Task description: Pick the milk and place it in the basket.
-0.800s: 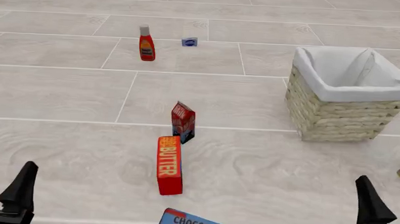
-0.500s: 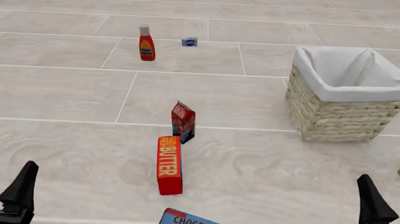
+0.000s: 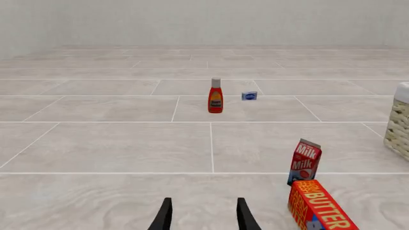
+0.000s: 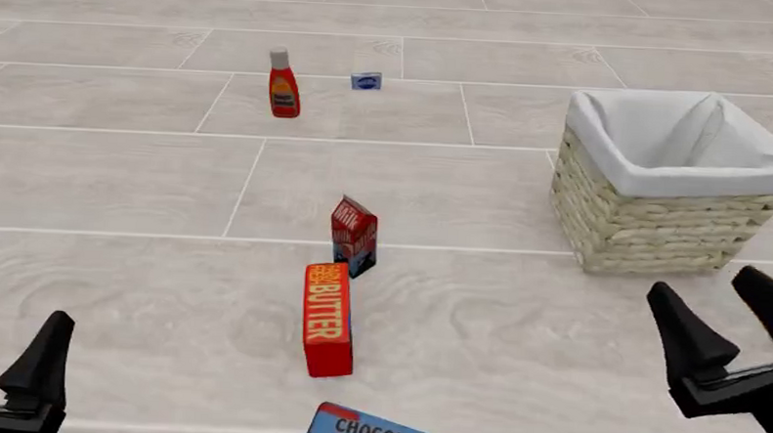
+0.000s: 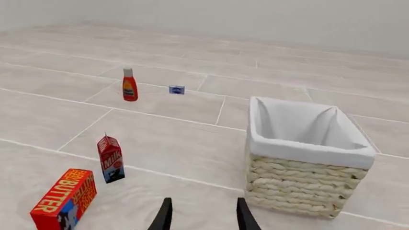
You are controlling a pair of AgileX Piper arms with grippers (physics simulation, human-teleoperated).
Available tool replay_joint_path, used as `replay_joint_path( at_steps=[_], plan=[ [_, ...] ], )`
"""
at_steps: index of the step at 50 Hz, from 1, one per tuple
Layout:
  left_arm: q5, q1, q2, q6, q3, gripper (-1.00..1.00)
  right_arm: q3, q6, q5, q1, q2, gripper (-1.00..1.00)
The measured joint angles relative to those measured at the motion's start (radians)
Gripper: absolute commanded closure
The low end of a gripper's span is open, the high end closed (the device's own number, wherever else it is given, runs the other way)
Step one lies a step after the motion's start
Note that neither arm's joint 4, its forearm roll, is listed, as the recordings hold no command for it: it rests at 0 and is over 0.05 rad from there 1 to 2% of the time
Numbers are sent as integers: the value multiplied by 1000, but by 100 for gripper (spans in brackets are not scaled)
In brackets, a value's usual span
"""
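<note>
- Left gripper (image 4: 9,357), black two-fingered claw at the near left edge: fingers spread apart, holding nothing, low over the table.
- Right gripper (image 4: 734,315), black two-fingered claw at the near right: jaws standing apart, nothing between them, raised above the table (image 4: 513,330) and close in front of the basket.
- Long red box lettered BUTTER (image 4: 327,318), lying flat, near centre, its length running near to far; its far end sits just beside the milk.
- The milk (image 4: 353,237), small gable-topped carton, red upper part with white lettering, dark blue base: upright, long axis vertical, table centre. It lies far and to the left of the right gripper, far and to the right of the left one; judged roughly as close to either.
- The basket (image 4: 647,228), square pale woven wicker with white cloth lining folded over the rim: right of the milk, well apart from it.
</note>
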Motion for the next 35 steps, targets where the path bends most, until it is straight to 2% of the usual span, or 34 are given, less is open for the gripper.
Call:
replay_joint_path(
  at_steps=[8,18,35],
  plan=[
    [0,0,0,0,0,-100,-95,-14,-4,101,161,-100],
    [0,0,0,0,0,-100,-225,-40,9,183,343,-100],
    [0,0,0,0,0,-100,-444,-66,5,262,676,-100]
  ],
)
